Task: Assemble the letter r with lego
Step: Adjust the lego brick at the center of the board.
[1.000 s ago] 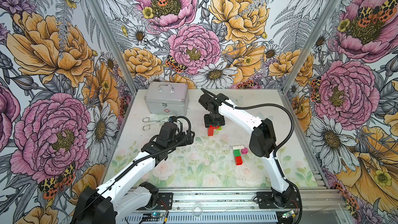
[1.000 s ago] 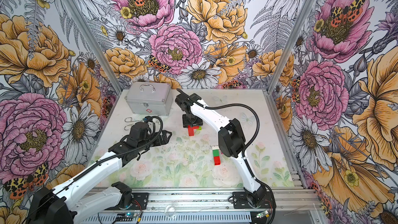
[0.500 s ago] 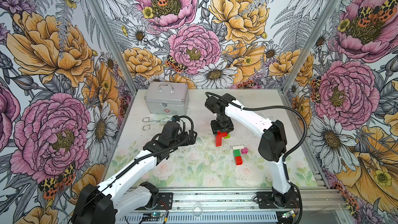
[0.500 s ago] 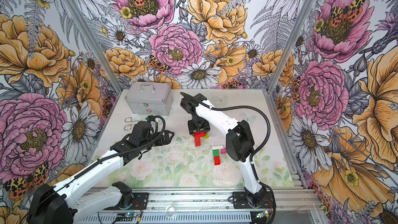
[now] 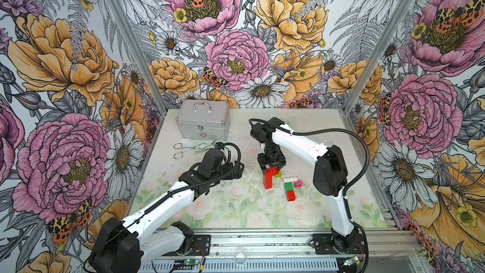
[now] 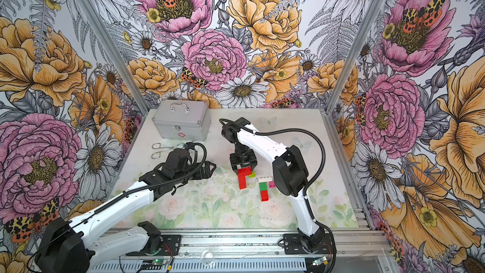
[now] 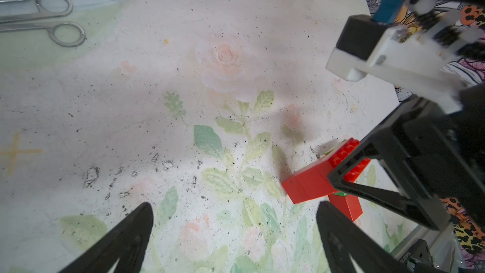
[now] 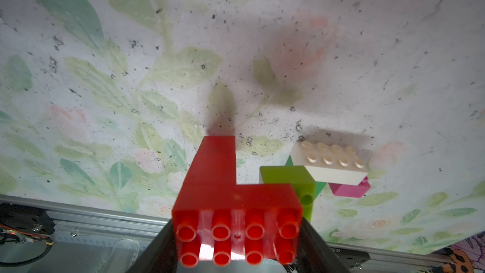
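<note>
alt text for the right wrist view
The right gripper is shut on an L-shaped block of red studded plastic bricks, studded side toward the camera. A lime plastic brick sits beside it; a white brick and a pink brick lie beyond.

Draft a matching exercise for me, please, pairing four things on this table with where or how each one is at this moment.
Things:
1. red L-shaped piece
2. white brick
3. left gripper
4. silver case

States:
A. open, holding nothing
B. by the back wall, lid shut
C. clamped in the right gripper
D. right beside the pink brick

Pairs: 1-C, 2-D, 3-A, 4-B.
</note>
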